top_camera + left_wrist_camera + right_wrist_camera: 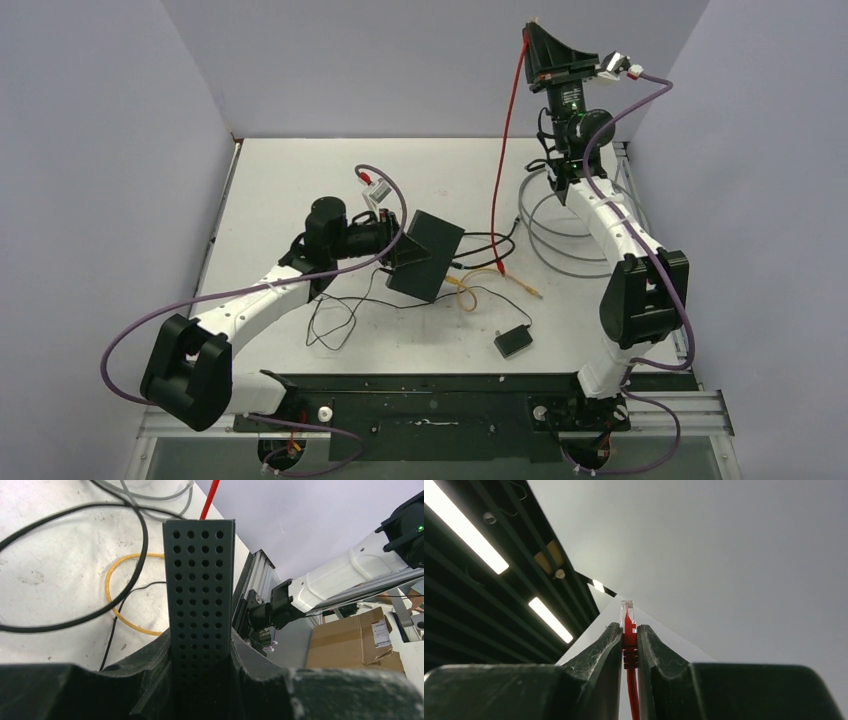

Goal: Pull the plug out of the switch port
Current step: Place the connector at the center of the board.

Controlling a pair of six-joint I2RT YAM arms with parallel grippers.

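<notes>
**Top external view.** The left gripper (pixel 402 250) is clamped on one end of the switch (pixel 432 252), a flat black box held tilted well above the table (pixel 290 190), near its centre. The right gripper (pixel 530 38) is raised high at the back right, well apart from the switch. A red cable (pixel 503 150) hangs from it down to the table surface just right of the switch. A small black adapter block (pixel 512 342) lies near the front edge, apart from both grippers. Only this view shows both arms and the gap between switch and plug.

**Left wrist view.** This view alone shows the switch's narrow perforated side (pixel 200 590), standing upright between the two fingers, which press against both of its faces. Behind it lie a yellow cable (pixel 142 555) and a black cord (pixel 144 545) on the table. A cardboard box (pixel 340 640) stands off the table; its white label (pixel 381 632) carries print too small to read.

**Right wrist view.** This view alone shows the plug (pixel 627 617): a clear connector on a red boot, pointing upward, free of any socket. The right gripper's fingers are closed on the boot from both sides. Ceiling light strips (pixel 466 527) fill the background.

**Markings.** No brand or legible writing appears on the switch, plug or grippers.
</notes>
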